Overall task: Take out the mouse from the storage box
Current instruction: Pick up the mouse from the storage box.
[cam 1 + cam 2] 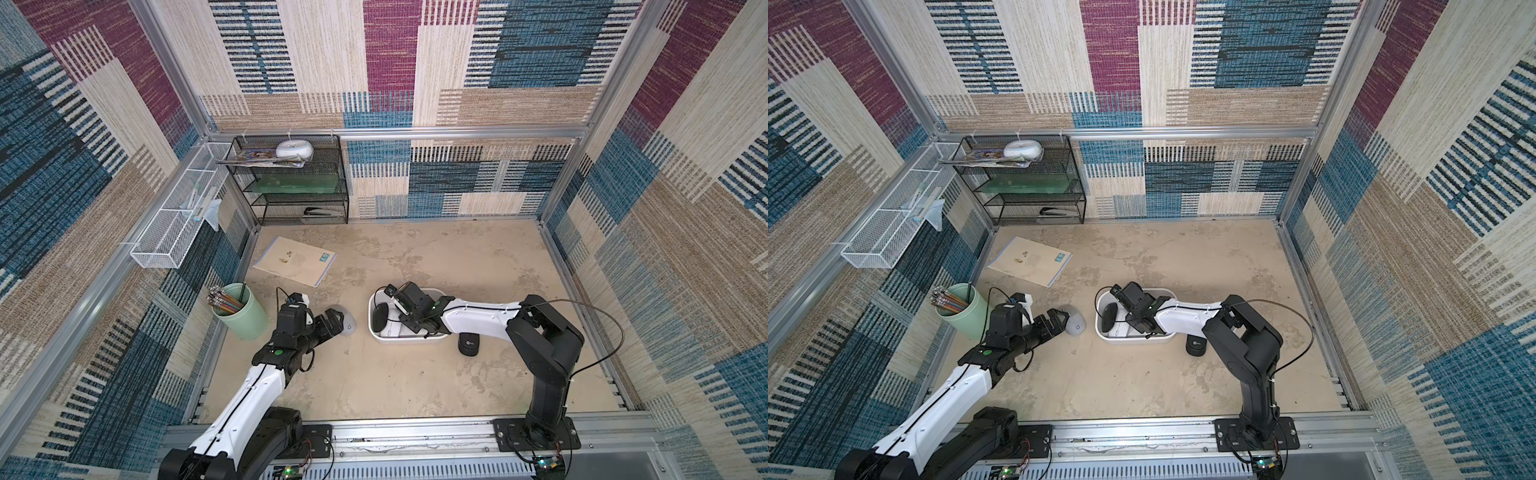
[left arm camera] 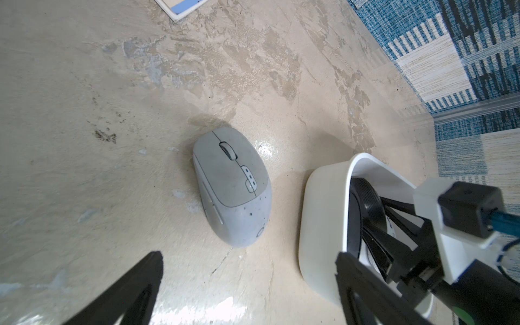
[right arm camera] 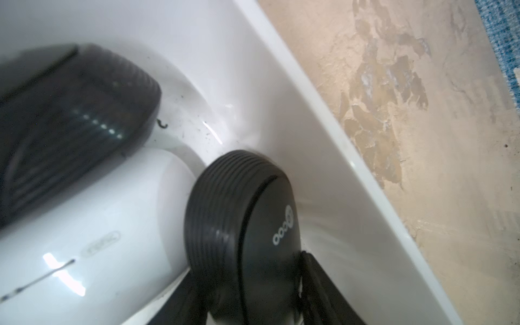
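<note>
Crowding storage box wall, mouse (clamped)

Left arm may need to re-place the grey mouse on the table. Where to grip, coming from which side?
Take the grey mouse across its long flanks at mid-body, coming straight down. It lies flat, buttons up; the domed top gives no hold. Bare table along one flank, a gap to the storage box along the other: probably room for the open left gripper.
</note>
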You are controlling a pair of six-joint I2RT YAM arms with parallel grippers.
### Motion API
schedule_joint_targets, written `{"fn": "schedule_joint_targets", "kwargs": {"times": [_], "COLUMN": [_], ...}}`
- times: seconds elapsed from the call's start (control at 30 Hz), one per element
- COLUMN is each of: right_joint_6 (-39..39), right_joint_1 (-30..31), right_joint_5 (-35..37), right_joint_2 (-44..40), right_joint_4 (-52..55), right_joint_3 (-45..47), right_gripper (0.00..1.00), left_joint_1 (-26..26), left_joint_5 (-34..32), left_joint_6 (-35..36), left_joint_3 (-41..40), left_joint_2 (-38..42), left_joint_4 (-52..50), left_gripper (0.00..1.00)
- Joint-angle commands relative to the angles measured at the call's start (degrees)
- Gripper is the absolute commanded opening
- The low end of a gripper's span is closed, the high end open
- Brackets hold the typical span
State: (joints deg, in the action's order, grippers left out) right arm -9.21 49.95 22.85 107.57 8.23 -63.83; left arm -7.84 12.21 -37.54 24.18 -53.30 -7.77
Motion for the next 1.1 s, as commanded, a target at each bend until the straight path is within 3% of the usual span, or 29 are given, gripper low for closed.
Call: {"fn": "schedule_joint_targets", "kwargs": {"times": [0.0,0.13,0.37,0.67,1.07], "right_joint_6": [0.44,1.10,2.57,5.68,18.28], "right_joint_1": [-0.12,-0.11,-0.12,-0.08,-1.90], "right_joint_5": [0.21,-0.66,-1.82,-1.09,8.26], "right_joint_2": [-0.61,-0.24,-2.65,-9.60,-20.66], "right_joint_4": [-1.69,-0.42,-0.93,1.27,11.45], "right_joint_3": [0.46,-0.18,0.71,2.32,4.93], "right_gripper": [0.46,0.36,0.29,0.27,0.25], "left_joint_1": [0.01,0.01,0.01,0.01,-0.40], "left_joint_5": [0.80,1.45,1.73,1.98,4.14], "left_joint_6": [0.10,-0.43,-0.97,-0.34,-0.54], "left_joint_3": [-0.19,-0.40,-0.80,-0.11,2.77], "left_joint_2": [-0.39,-0.73,-1.26,-0.79,-1.19], "left_joint_4": [1.45,1.96,2.93,1.83,0.65], "left_gripper": [0.99,0.99,0.99,0.99,0.99]}}
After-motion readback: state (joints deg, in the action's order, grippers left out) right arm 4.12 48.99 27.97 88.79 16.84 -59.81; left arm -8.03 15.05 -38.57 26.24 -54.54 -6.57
